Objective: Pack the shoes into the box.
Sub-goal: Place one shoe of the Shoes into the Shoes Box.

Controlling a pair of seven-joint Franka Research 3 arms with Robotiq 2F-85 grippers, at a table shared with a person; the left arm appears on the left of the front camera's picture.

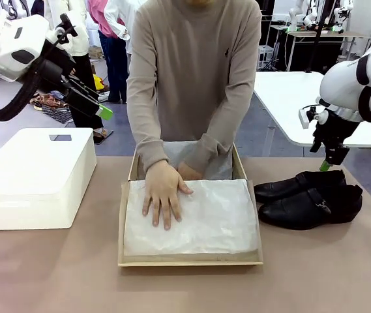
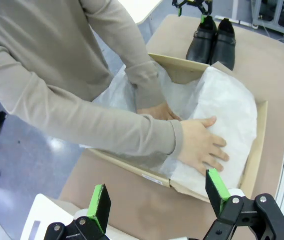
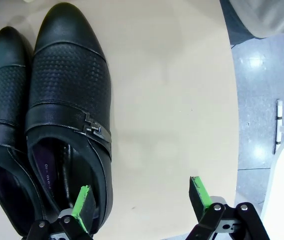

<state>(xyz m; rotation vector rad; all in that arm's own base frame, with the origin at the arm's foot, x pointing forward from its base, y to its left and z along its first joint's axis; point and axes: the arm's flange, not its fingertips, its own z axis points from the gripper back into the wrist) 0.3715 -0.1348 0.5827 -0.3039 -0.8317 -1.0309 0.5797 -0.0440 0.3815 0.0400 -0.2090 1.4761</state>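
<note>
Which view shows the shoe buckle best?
The right wrist view: it looks down on the shoes from close, with the buckle large. The front view gives a small glint on the nearer shoe. In the left wrist view the shoes lie far off, the buckle too small to tell.

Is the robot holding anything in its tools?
No, nothing. The left tool hangs open in the air, and the right tool is open over the shoes, not gripping them.

Table (image 1: 48, 277): box (image 1: 190, 262) at centre, paper (image 1: 214, 222) inside, a person's hand (image 1: 163, 194) on the paper; shoes (image 1: 306, 199) side by side, right of box; bin (image 1: 32, 176) left of box.
</note>
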